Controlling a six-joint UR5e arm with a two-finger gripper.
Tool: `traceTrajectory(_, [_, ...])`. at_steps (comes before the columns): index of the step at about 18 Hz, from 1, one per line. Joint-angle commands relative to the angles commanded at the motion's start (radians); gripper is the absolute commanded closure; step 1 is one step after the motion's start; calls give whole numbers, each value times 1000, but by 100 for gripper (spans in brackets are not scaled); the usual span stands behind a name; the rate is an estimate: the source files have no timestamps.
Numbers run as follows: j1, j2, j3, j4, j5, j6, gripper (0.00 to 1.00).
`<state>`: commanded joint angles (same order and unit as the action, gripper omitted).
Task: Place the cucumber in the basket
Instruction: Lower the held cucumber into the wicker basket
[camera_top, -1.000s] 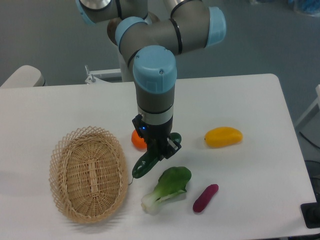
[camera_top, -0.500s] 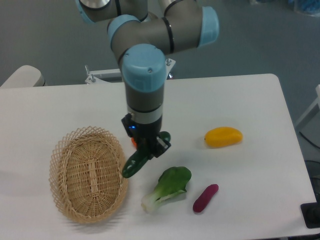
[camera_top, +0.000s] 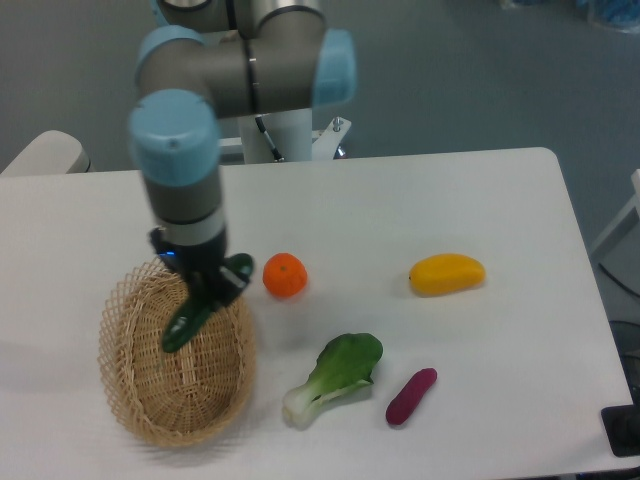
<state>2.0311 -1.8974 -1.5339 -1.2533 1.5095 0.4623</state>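
Left of frame, gripper (camera_top: 208, 292): clamped on cucumber (camera_top: 190, 320)
Shift: carried leftward, now over basket (camera_top: 130, 395)
Meaning: ready for lowering, release

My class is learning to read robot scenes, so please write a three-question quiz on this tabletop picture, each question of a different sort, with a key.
1. True or false: the pincer holds the cucumber over the basket.
2. Multiple choice: which item lies nearest the orange? A) the purple eggplant B) the bok choy C) the yellow mango
3. Fill in: the cucumber hangs tilted, its lower end pointing toward the ______ of the picture.

Key
1. True: the pincer is shut on the cucumber above the basket's right half.
2. B.
3. Lower left.
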Motion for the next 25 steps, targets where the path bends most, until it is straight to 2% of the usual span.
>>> traceTrajectory(2, [-14, -37, 17, 14, -2, -78, 82])
traceTrajectory(5, [-17, -78, 15, 55, -3, -120, 82])
traceTrajectory(8, [-17, -124, 14, 89, 6, -114, 82])
traceTrajectory(13, [-15, -196, -2, 184, 31, -71, 82])
traceTrajectory(20, [-15, -223, -11, 195, 34, -67, 82])
traceTrajectory(25, [-17, -224, -18, 196, 34, -66, 78])
